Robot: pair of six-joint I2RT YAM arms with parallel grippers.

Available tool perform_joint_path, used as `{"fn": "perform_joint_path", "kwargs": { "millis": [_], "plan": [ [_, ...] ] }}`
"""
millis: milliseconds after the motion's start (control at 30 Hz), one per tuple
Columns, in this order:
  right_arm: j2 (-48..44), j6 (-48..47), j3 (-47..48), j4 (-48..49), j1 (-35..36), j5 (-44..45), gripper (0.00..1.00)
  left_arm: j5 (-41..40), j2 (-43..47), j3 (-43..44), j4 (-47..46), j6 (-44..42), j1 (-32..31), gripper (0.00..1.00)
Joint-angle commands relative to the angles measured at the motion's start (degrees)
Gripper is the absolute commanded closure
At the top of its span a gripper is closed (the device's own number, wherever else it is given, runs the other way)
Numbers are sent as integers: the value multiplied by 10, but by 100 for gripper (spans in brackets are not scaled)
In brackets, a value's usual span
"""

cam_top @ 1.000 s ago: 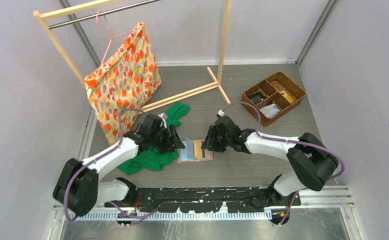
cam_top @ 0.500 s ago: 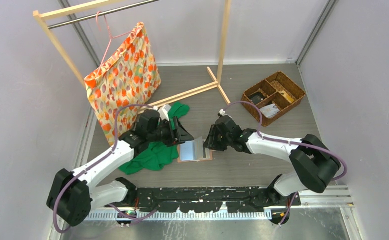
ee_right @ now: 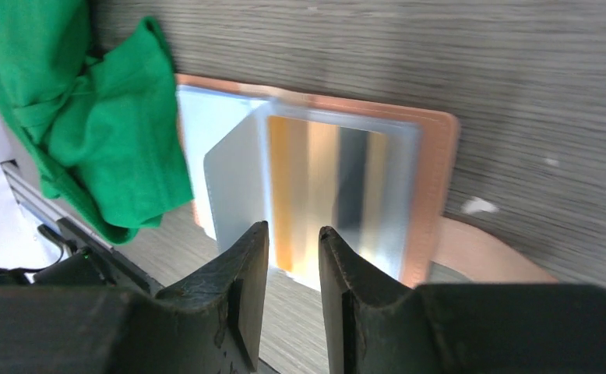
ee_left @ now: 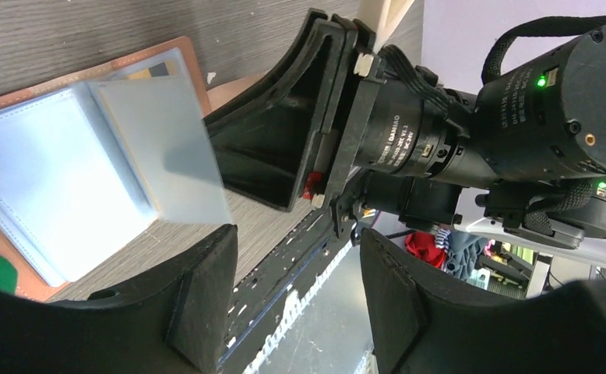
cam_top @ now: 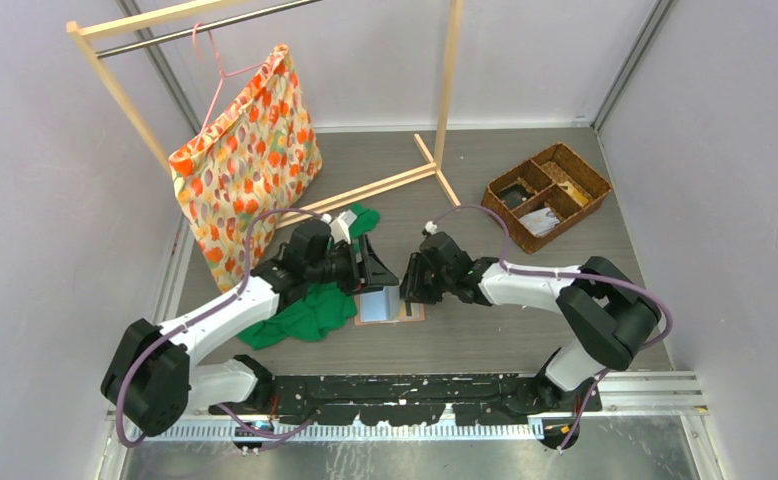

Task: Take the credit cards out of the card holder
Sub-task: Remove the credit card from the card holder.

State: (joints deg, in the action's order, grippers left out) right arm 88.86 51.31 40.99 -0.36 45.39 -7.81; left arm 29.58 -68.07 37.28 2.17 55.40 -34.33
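The card holder (cam_top: 390, 305) lies open on the table, salmon-pink at its rim (ee_right: 434, 160) and pale blue inside (ee_left: 47, 167). One clear sleeve page (ee_left: 167, 148) stands up from it. An orange and silver credit card (ee_right: 319, 183) shows through the right-hand sleeve. My right gripper (cam_top: 412, 285) hovers at that sleeve's near edge, its jaws (ee_right: 294, 234) a narrow gap apart with nothing between them. My left gripper (cam_top: 380, 272) is above the holder's left side, open and empty (ee_left: 296, 265).
A green cloth (cam_top: 310, 310) lies against the holder's left edge. A brown wicker basket (cam_top: 548, 195) sits at the back right. A wooden rack (cam_top: 365, 190) with a floral bag (cam_top: 245, 160) stands at the back left.
My left gripper lifted off the holder and swung right above it. The right gripper's jaws narrowed. A sleeve page that stood up before still stands up.
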Motion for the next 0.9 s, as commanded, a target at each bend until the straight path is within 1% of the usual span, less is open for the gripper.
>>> {"fn": "perform_joint_path", "kwargs": {
  "millis": [0, 167, 333, 467, 567, 633, 867],
  "plan": [
    [20, -3, 48, 42, 22, -21, 65, 0, 29, 10, -4, -3, 1, 40],
    [48, 9, 70, 52, 40, -17, 69, -10, 43, -14, -34, 25, 0, 40],
    [73, 26, 69, 66, 41, -18, 75, -23, 42, -43, -66, 48, 0, 41],
    [92, 41, 61, 72, 41, -8, 80, -30, 22, -86, -136, 87, 0, 43],
    [104, 51, 55, 82, 41, -13, 83, -46, 3, -114, -194, 112, 1, 46],
    [106, 54, 52, 84, 41, -14, 85, -58, -7, -124, -215, 119, 1, 50],
    [59, 56, 30, 91, 42, -18, 87, -117, -28, -144, -230, 122, 1, 62]
  ]
}}
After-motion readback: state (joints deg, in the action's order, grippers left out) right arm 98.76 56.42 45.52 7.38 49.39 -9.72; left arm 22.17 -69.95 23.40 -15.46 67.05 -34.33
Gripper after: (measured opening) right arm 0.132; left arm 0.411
